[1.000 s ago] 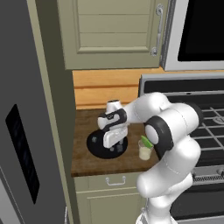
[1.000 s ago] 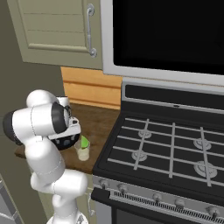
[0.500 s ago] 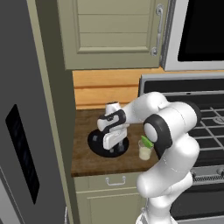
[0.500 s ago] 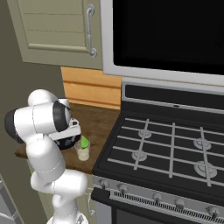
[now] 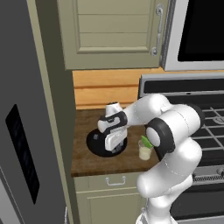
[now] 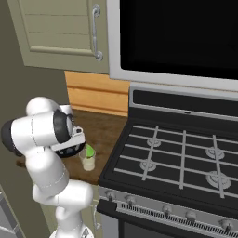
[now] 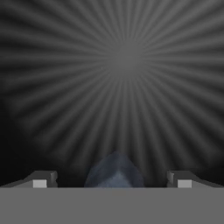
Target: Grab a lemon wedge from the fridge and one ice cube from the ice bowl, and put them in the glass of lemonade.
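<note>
Now the white arm's claw (image 5: 114, 145) is down inside the round, glossy black ice bowl (image 5: 93, 144), which sits on the brown wooden bench (image 5: 83, 162) just left of the small clear glass of pale lemonade (image 5: 145, 151). A tiny green-yellow lemon wedge (image 5: 146, 142) already rests at the rim of that glass, so the ice step looks to be the one in hand.

From the hand camera, the two grey fingertips (image 7: 40, 180) stand wide apart, released, with a pale blue-grey ice cube (image 7: 114, 171) low between them against the bowl's dark, streaked floor (image 7: 127, 61).

One risk, as I judge it: the cube may skid on the glossy floor as the fingers close, or slip out on the way to the glass. Swinging across could also knock the glass, since it stands near the bowl.

From the base cameras, the bowl's place beside the glass is plain, but the cube is hidden behind the hand; the right one (image 6: 87, 159) has the arm covering most of the bowl.
</note>
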Controlling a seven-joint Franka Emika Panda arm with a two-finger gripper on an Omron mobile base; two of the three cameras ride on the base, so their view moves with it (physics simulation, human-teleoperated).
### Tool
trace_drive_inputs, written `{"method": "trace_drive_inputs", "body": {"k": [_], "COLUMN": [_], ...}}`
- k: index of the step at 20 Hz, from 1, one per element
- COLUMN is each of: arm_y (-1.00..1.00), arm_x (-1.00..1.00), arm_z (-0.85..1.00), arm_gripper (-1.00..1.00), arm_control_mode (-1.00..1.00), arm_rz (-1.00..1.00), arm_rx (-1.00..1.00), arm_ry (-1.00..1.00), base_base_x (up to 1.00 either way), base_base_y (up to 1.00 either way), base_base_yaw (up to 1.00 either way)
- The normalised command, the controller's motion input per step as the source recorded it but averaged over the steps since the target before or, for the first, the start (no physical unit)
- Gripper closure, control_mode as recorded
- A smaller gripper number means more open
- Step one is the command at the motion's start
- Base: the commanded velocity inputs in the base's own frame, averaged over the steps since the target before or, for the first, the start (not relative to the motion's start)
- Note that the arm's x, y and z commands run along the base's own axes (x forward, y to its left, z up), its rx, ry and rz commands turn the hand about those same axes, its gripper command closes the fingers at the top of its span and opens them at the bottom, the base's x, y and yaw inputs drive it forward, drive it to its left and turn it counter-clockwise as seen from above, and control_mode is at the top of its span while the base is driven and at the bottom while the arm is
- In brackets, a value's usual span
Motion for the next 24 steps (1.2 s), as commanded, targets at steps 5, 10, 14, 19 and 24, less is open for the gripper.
{"method": "trace_drive_inputs", "body": {"k": [5, 10, 14, 19, 24], "arm_y": [-0.04, 0.00, 0.02, 0.00, 0.00], "arm_x": [-0.05, -0.01, 0.00, 0.00, 0.00], "arm_z": [0.00, 0.00, 0.00, 0.00, 0.00], "arm_gripper": [-1.00, -1.00, -1.00, -1.00, -1.00], "arm_control_mode": [-1.00, -1.00, -1.00, -1.00, -1.00], "arm_rz": [0.15, 0.02, 0.00, 0.00, 0.00], "arm_rx": [0.00, 0.00, 0.00, 0.00, 0.00], "arm_ry": [-0.01, 0.00, -0.04, -0.01, -0.01], "base_base_x": [0.00, 0.00, 0.00, 0.00, 0.00], "base_base_y": [0.00, 0.00, 0.00, 0.00, 0.00], "base_base_yaw": [0.00, 0.00, 0.00, 0.00, 0.00]}}
